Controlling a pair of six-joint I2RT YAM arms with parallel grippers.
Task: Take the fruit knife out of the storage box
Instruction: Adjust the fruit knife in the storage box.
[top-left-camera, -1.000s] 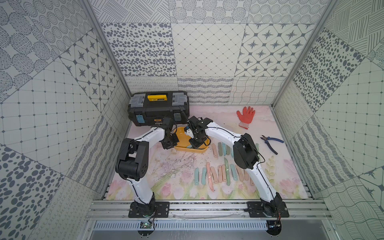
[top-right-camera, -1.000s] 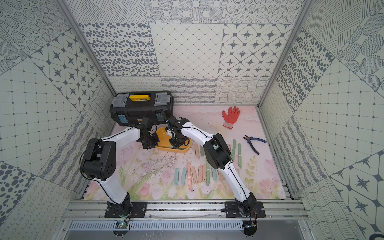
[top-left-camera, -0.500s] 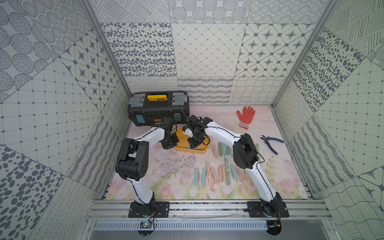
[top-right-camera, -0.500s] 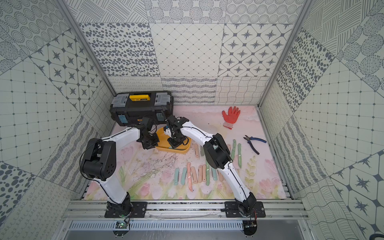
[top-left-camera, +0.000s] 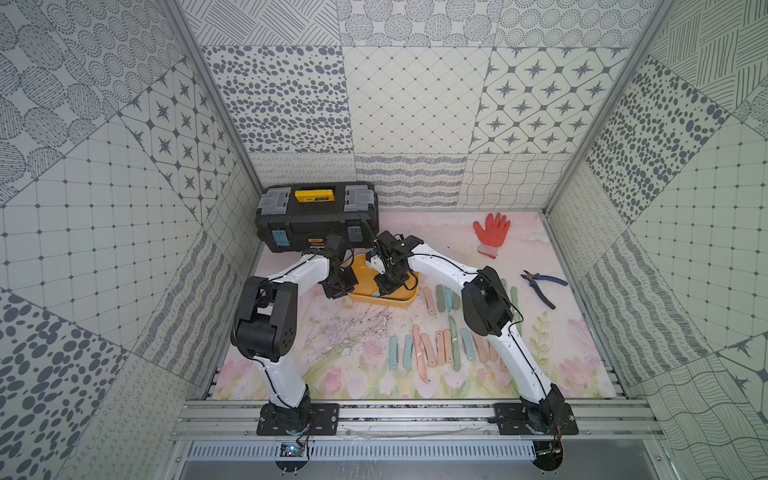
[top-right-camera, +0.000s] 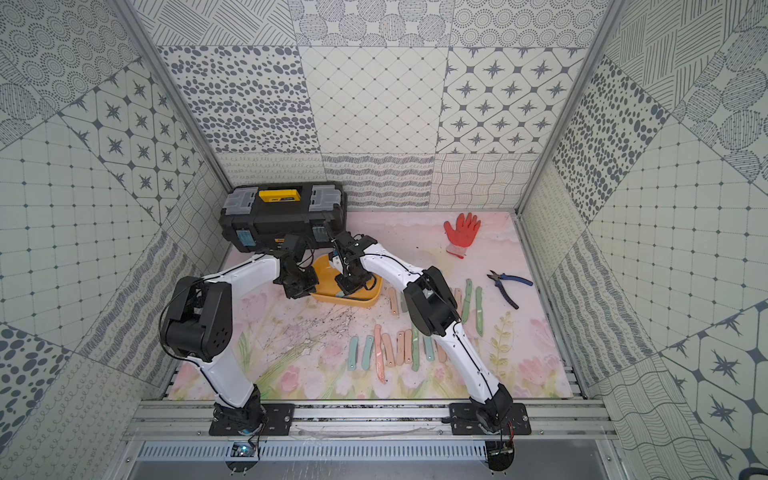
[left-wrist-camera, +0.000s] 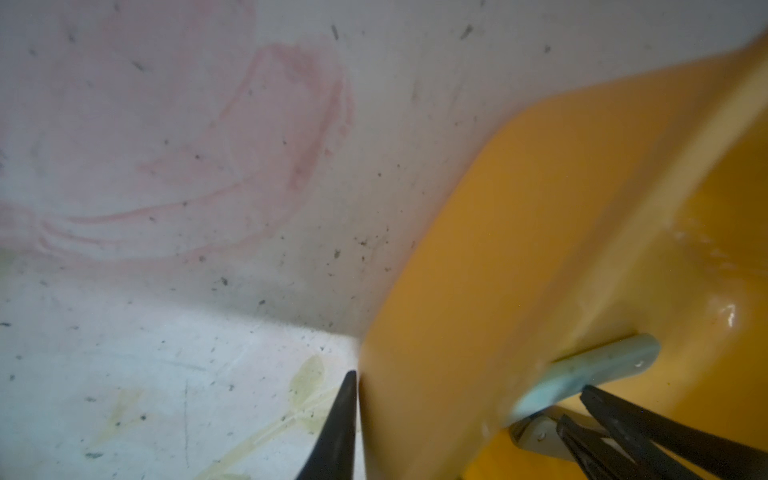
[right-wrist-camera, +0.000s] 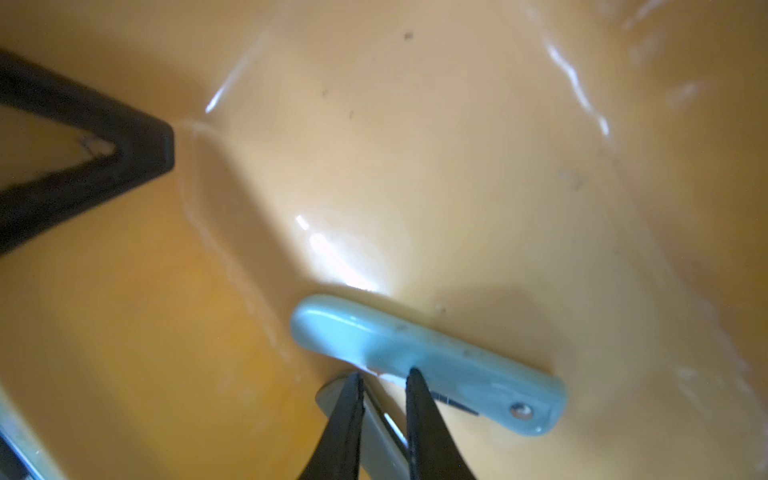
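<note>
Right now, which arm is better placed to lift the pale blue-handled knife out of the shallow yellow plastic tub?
Right. The right gripper is down inside the shallow yellow plastic tub, fingertips at the pale blue-handled knife. The left gripper is clamped on the tub's wall, probably steadying it.

In both top views the left gripper (top-left-camera: 340, 287) and right gripper (top-left-camera: 385, 287) cover much of the box (top-left-camera: 409, 293), so of the knife (top-left-camera: 376, 294) we see only a teal sliver, too small to read. The right arm (top-left-camera: 484, 303) hides parts of the loose knives (top-left-camera: 439, 297) beside it. In the left wrist view the box is blurred and runs off the picture, its wall hides one end of the knife, and the left fingers (left-wrist-camera: 338, 428) are cut off. In the right wrist view the right fingers (right-wrist-camera: 349, 419) are cut off too; they cover part of the knife, and we cannot tell whether they pinch it.
</note>
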